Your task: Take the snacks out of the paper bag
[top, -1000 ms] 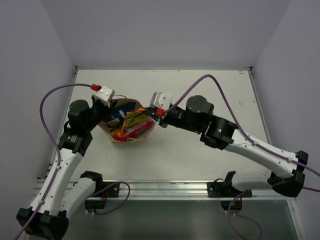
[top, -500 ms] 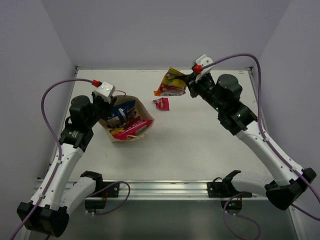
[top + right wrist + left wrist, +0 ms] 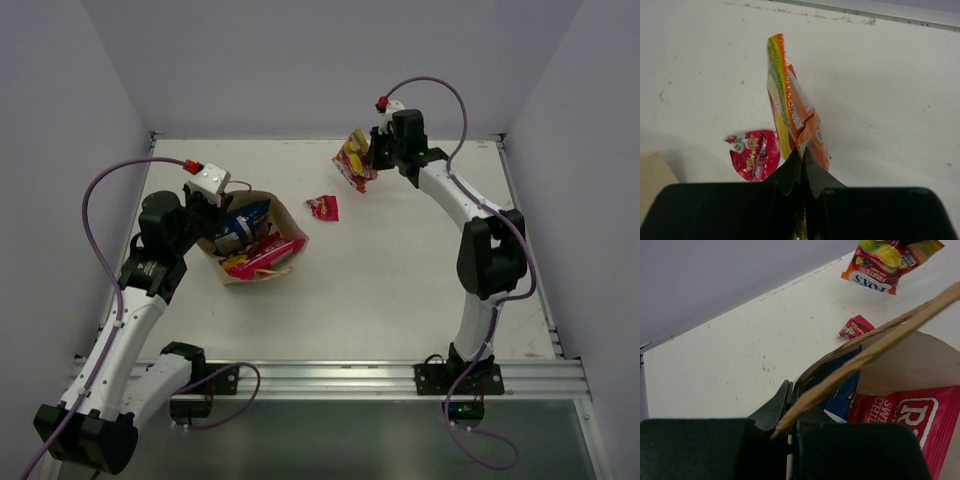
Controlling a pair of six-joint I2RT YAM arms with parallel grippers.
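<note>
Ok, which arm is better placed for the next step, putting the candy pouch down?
Right. The right gripper is shut on the candy pouch above the table, while the left gripper pinches the paper bag at its rim.

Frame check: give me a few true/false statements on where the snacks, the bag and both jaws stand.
1. The right jaws are shut on the candy pouch, which hangs from them. True.
2. The red wrapper is inside the paper bag. False: it lies on the table, outside the bag.
3. The left jaws pinch the paper bag's rim. True.
4. The paper bag is empty. False: a blue bag and a pink bag show inside it.
5. The candy pouch lies flat on the table. False: it is held on edge in the right jaws.
</note>
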